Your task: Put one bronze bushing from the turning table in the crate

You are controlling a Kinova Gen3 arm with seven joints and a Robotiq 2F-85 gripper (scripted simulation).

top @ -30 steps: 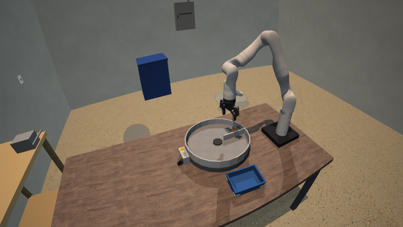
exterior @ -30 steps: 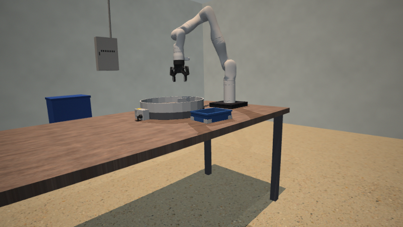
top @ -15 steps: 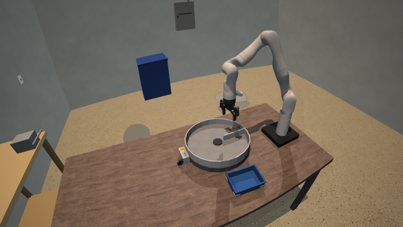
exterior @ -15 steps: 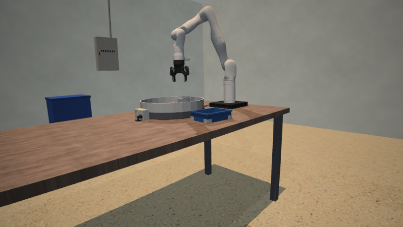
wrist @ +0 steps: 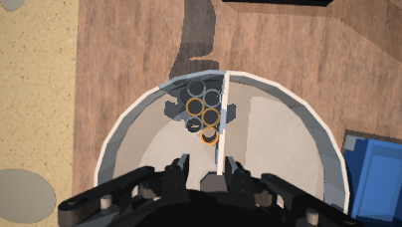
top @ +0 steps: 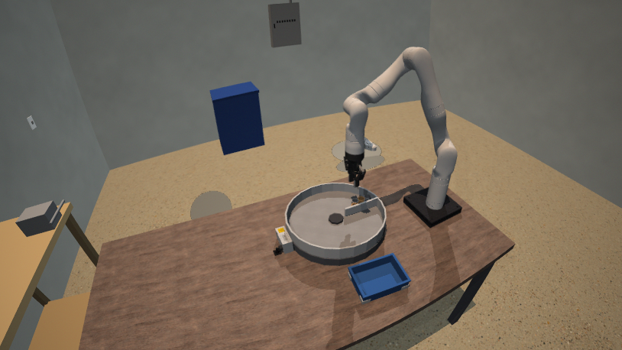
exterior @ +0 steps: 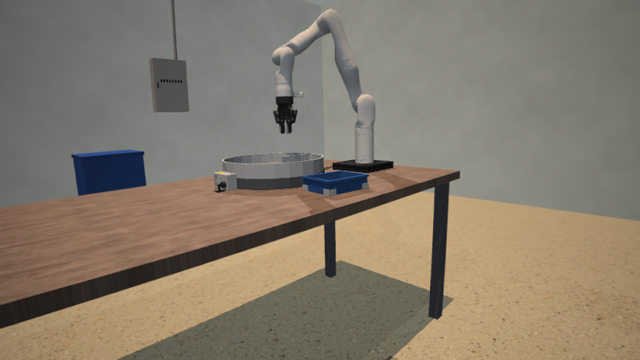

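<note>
Several bushings (top: 357, 199) lie bunched against a white divider bar (top: 361, 209) (wrist: 222, 124) on the round turning table (top: 304, 247) (exterior: 268, 172) (wrist: 114, 144). In the wrist view three are bronze, one (wrist: 194, 106) at the left, one (wrist: 211, 116) by the bar and one (wrist: 209, 135) nearest me; the grey ones (wrist: 196, 88) sit among them. My gripper (top: 356, 178) (exterior: 285, 130) (wrist: 206, 164) hangs well above the table's far rim, over the cluster. Its fingers are partly drawn in with a gap and nothing between them. The blue crate (top: 374, 260) (exterior: 335, 182) (wrist: 373, 174) stands empty beside the turning table.
A dark hub (top: 335, 218) marks the turning table's centre. A small control box (top: 283, 238) (exterior: 225, 180) sits against its rim. The arm's black base (top: 432, 209) is at the table's far right. A blue cabinet (top: 237, 116) stands on the floor behind.
</note>
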